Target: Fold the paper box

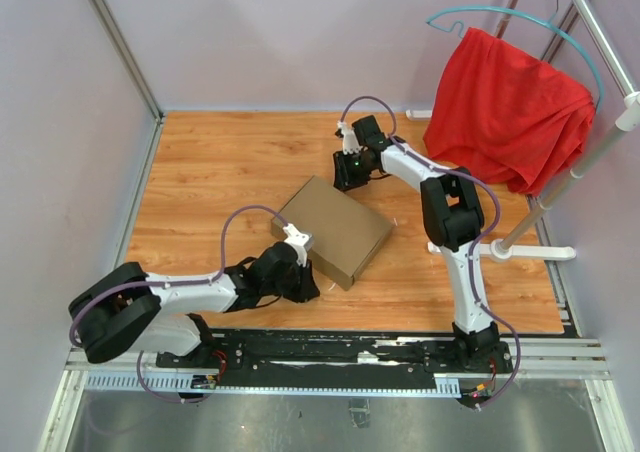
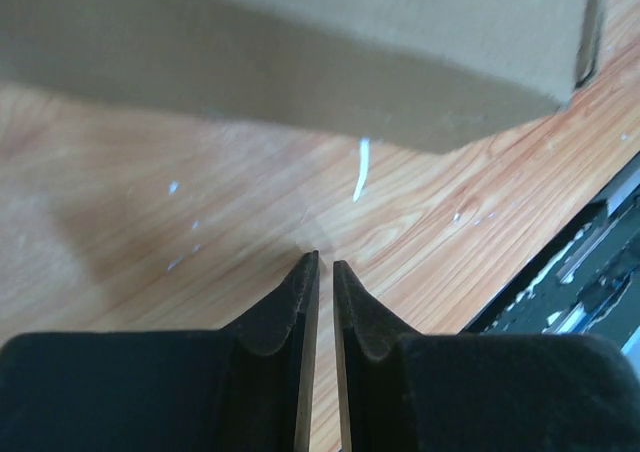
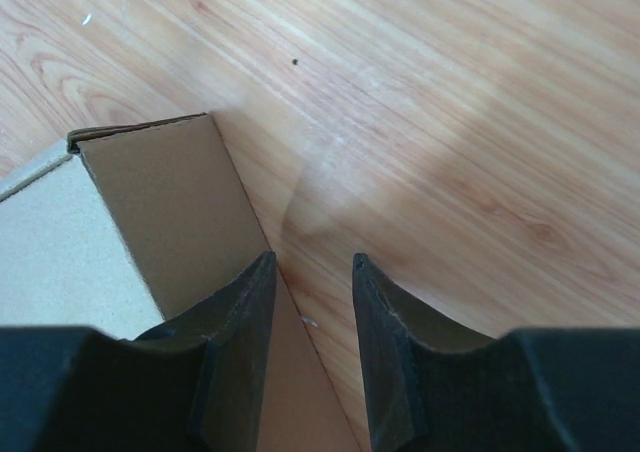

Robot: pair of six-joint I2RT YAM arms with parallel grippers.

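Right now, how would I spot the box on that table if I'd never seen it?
Look at the wooden table. Near its middle lies the paper box, a shallow plain brown cardboard slab sitting askew. It is the only cardboard there; the red cloth hangs at the right.

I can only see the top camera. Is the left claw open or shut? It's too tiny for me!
Observer: Shut. Its wrist camera shows the left claw with fingers nearly touching, holding nothing.
Operator: Is it touching the box?
Observer: No, bare table shows between it and the paper box.
Operator: And the other claw?
Observer: The right claw is open, at the box's edge, pinching nothing.
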